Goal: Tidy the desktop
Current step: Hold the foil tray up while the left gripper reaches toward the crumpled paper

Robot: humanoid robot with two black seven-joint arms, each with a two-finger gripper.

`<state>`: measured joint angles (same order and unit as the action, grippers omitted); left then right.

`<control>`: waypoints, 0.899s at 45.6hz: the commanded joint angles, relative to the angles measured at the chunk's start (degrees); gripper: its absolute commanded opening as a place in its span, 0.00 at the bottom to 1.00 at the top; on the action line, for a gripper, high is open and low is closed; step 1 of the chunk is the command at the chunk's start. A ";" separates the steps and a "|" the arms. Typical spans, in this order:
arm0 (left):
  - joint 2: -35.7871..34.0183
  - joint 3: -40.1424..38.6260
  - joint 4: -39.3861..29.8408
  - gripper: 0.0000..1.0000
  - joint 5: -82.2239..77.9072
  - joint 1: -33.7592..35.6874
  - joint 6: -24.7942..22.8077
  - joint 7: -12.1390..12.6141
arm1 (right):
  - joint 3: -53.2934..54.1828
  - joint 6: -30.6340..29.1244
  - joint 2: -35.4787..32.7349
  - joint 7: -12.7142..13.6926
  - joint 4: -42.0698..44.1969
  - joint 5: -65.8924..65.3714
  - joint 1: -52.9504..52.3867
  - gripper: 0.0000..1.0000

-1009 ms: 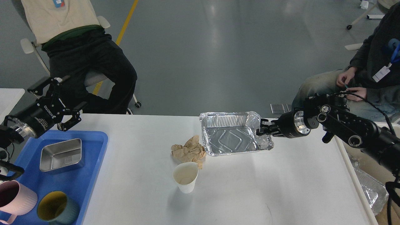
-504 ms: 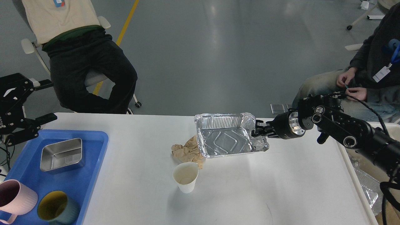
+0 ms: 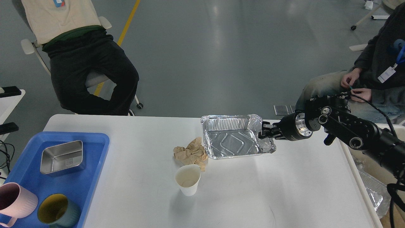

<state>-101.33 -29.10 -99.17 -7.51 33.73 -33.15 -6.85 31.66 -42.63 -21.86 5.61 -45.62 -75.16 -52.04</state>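
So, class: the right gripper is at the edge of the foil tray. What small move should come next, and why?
Probably carry the foil tray off the desktop. The right gripper looks closed on the tray's crumpled right rim, and the tray is already held up above the desktop.

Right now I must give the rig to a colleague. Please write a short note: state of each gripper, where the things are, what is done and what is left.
Left gripper: open, its fingertips just in view at the left edge.
Right gripper: shut on the crumpled right rim of the foil tray, above the far middle of the desktop.
Crumpled brown paper lies on the desktop, below and left of the raised foil tray; the paper cup stands upright just in front of the paper.
Blue tray at the left edge holds a steel box, a pink mug and a green mug.
Done: dishes are in the blue tray.
Left: foil tray is held in the air by the right gripper; paper and cup are still on the desktop.
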 commanded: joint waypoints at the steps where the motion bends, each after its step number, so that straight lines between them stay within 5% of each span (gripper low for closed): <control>1: 0.35 -0.60 0.20 0.97 -0.31 0.37 0.54 1.31 | -0.11 0.00 -0.90 -0.07 1.06 -0.16 -0.08 0.00; 41: 8.16 -2.89 3.10 0.97 -8.40 0.46 3.97 8.43 | -0.29 0.44 -5.91 0.54 1.59 -0.25 1.24 0.00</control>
<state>-95.33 -31.18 -96.78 -15.15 34.19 -29.81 0.09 31.29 -42.22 -27.56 5.86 -44.03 -75.49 -50.80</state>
